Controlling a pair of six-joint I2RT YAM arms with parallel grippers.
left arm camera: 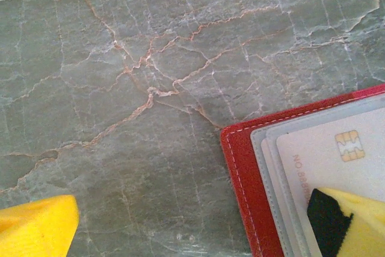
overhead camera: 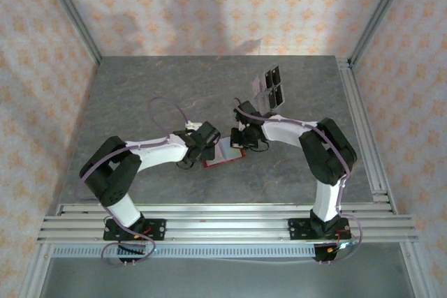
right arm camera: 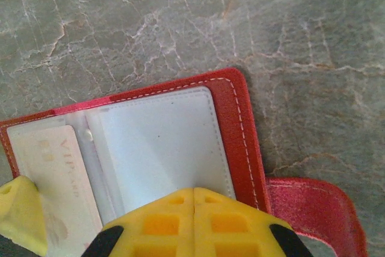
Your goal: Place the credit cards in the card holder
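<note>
Grey veined stone table (overhead camera: 140,95) enclosed by peach floral-patterned walls (overhead camera: 209,5)

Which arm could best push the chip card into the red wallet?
Probably left: one of its open fingers sits over the pale chip card in the red folding wallet; right fingers are shut.

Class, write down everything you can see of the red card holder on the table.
The card holder lies open and flat on the grey marbled table, between the two arms. Its red, leather-like cover has white stitching and a strap tab; inside are pale, clear sleeves, with a chip card in one. The shut right hand seems to press one sleeve; a finger of the open left hand rests over the card.
</note>
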